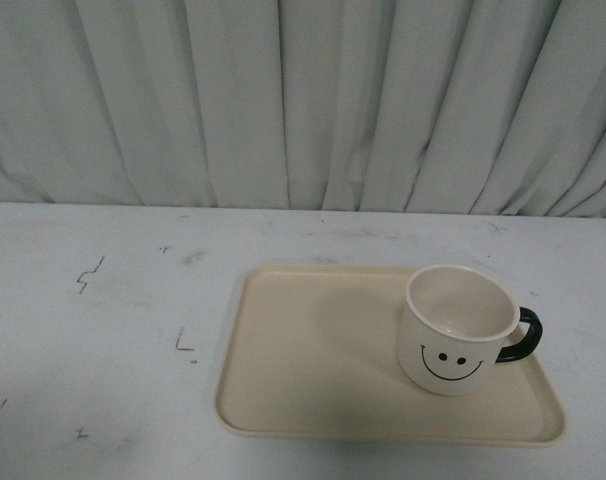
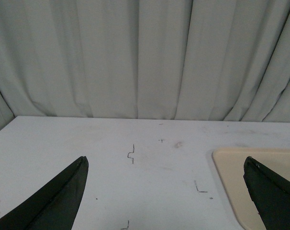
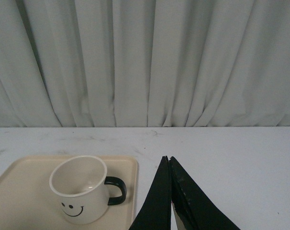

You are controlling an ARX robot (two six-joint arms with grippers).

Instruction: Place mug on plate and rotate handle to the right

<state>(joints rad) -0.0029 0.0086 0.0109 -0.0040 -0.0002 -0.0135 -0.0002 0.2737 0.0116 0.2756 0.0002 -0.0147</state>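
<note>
A cream mug (image 1: 455, 335) stands upright on a beige plate (image 1: 303, 370), handle right. The left gripper (image 2: 166, 184) gapes wide; the right gripper (image 3: 169, 160) is pinched closed, empty.

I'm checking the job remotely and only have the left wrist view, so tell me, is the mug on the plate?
Observer: Yes, the mug stands upright on the plate, in its right part.
Operator: Which way is the handle?
Observer: The handle points right in the front view.
Operator: Is the right gripper holding it?
Observer: No, the right gripper is shut, apart from the mug, holding nothing.
</note>
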